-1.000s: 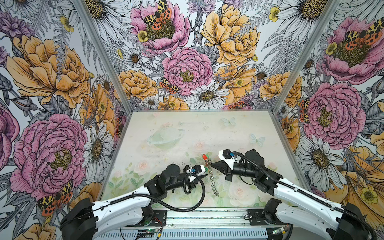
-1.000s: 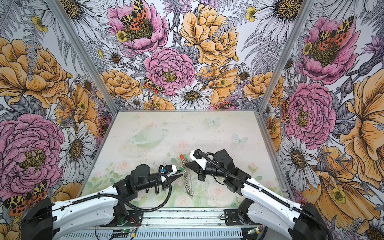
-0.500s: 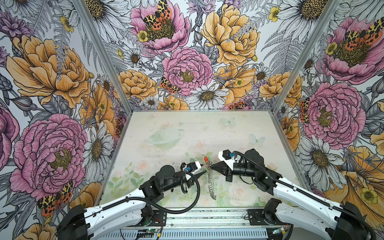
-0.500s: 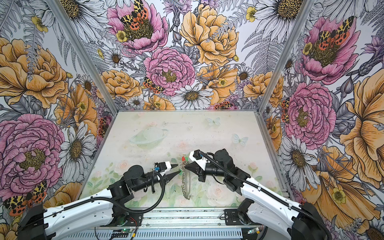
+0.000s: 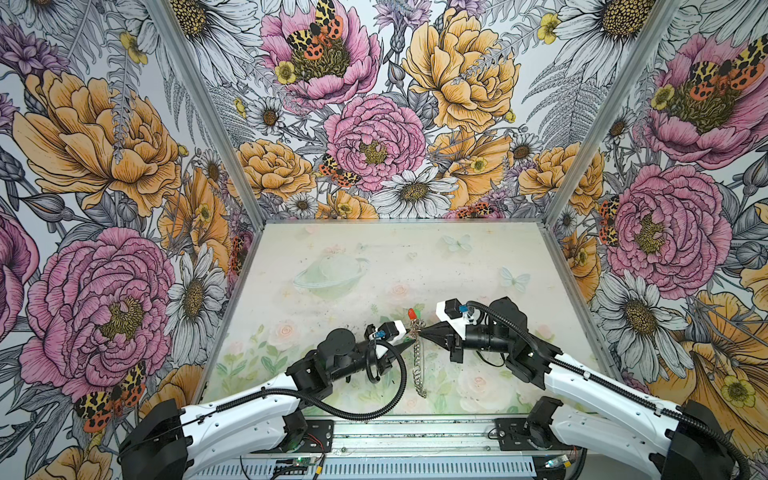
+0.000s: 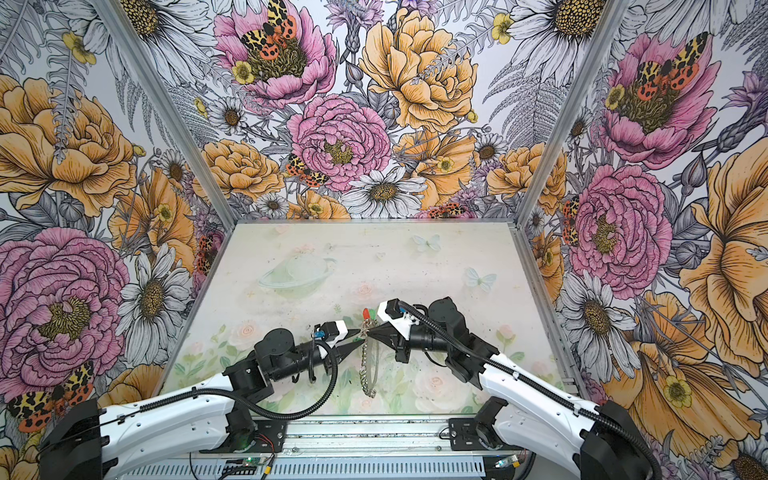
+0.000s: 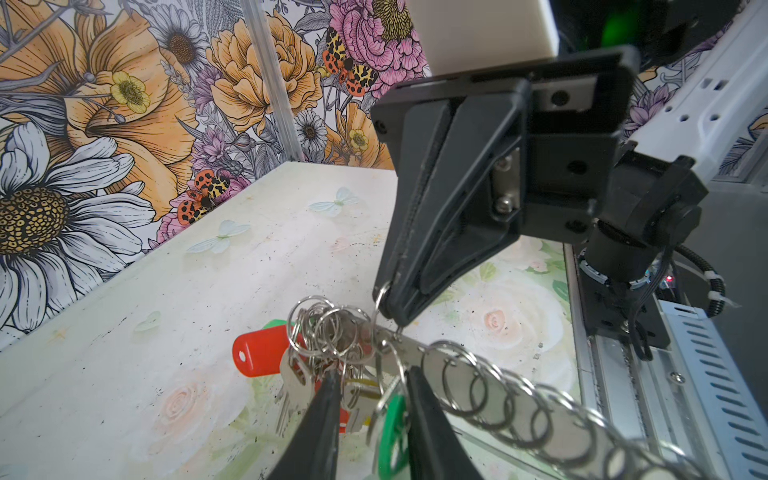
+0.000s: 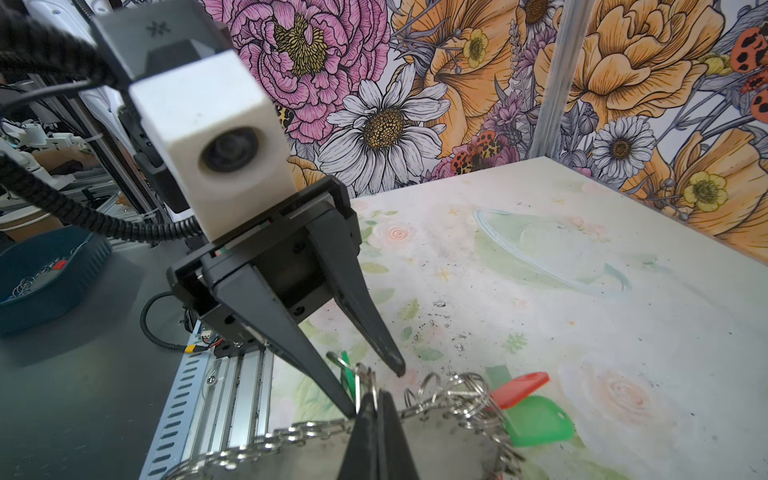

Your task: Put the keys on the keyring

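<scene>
small silver metal keys [image 7: 293, 390] carry a red plastic tag [image 7: 262, 351] and a green plastic tag [image 8: 536, 419]. the flat grey metal hoop keyring [image 8: 449, 451] wears silver rings [image 7: 328, 320]. the pale desk [image 5: 374, 257] shows pastel roses; papered walls [image 5: 104, 158] bloom pink, orange, white.

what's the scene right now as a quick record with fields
right end effector: shut, pinching the keyring beside the key bunch
left end effector: open, straddling part of the key bunch, no clear grip
keyring: ring chain runs from the pinch toward the near table edge
keys: bunched at the keyring's far end
tags showing: red tag, green tag
table: pale floral print
</scene>
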Motion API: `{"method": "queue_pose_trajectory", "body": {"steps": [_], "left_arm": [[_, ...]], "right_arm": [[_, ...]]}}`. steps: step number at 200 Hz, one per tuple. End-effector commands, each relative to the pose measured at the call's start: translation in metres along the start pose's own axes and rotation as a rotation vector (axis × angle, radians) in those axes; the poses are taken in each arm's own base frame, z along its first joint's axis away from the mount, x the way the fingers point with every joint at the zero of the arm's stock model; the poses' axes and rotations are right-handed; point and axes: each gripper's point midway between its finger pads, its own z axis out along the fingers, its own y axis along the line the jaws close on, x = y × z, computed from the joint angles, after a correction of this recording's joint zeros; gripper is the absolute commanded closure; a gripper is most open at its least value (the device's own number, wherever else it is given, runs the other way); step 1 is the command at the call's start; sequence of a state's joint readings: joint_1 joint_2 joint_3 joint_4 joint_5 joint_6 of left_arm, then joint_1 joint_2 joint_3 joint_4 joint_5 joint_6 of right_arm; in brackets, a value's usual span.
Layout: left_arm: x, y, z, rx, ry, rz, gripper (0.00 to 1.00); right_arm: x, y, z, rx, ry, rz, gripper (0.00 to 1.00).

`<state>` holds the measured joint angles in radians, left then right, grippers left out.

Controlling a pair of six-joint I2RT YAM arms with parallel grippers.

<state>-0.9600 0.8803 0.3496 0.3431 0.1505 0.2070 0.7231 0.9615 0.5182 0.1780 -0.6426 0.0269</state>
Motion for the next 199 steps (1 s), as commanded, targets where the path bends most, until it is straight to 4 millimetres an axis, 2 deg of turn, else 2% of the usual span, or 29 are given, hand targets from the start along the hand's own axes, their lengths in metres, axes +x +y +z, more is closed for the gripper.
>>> {"method": "queue_pose_trajectory", "body": {"steps": [1, 26, 72, 150, 175, 199], "left_arm": [[-0.019, -0.001, -0.003, 0.010, -0.070, -0.018, 0.71], [-0.021, -0.004, -0.005, 0.029, -0.078, -0.023, 0.73], [-0.018, -0.004, -0.005, 0.034, -0.067, -0.028, 0.84], [-0.022, -0.002, -0.007, 0.034, -0.080, -0.031, 0.96], [-0.019, 0.000, -0.007, 0.024, -0.061, -0.024, 1.00], [-0.012, 0.004, -0.006, 0.002, -0.018, -0.006, 1.00]], "right_arm": [[-0.015, 0.006, 0.001, -0.028, -0.064, -0.042, 1.00], [-0.014, 0.006, 0.003, -0.030, -0.064, -0.043, 1.00], [-0.016, 0.013, 0.005, -0.057, -0.075, -0.061, 1.00], [-0.012, 0.016, 0.008, -0.077, -0.079, -0.084, 1.00], [-0.010, 0.016, 0.008, -0.076, -0.067, -0.087, 1.00], [-0.003, 0.014, 0.007, -0.064, -0.018, -0.087, 1.00]]}}
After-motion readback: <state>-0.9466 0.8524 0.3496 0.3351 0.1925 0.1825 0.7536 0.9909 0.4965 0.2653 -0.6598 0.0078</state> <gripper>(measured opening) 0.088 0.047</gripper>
